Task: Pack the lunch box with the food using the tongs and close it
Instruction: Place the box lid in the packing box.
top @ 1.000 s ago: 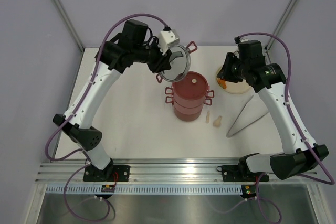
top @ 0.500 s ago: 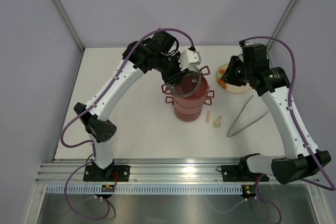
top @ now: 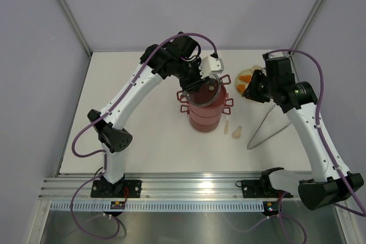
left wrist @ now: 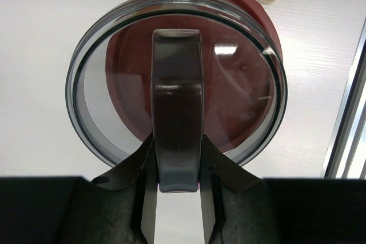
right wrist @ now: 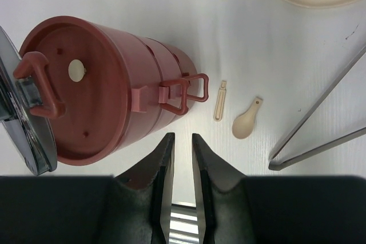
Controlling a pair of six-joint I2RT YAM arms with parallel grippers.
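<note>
The lunch box [top: 205, 115] stands stacked in the middle of the table, three dark-red tiers with a red disc lid on top [right wrist: 86, 95]. My left gripper [top: 199, 82] is shut on the dark handle of the clear grey-rimmed top lid [left wrist: 176, 84]. It holds that lid just over the stack, offset toward its back left. My right gripper [right wrist: 182, 141] hovers right of the stack, jaws a narrow gap apart with nothing between them. The tongs [top: 266, 130] lie on the table to the right. Orange food [top: 243, 87] sits on a cream plate [top: 251, 96].
A beige spoon [right wrist: 246, 124] and a small beige stick [right wrist: 220, 101] lie between the stack and the tongs [right wrist: 320, 124]. Side handles [right wrist: 186, 92] stick out from the tiers. Enclosure walls and frame posts border the table at the back and sides.
My left arm swung right with the top lid, from behind and left of the stack to over it. My right gripper shifted a little right, by the plate.
</note>
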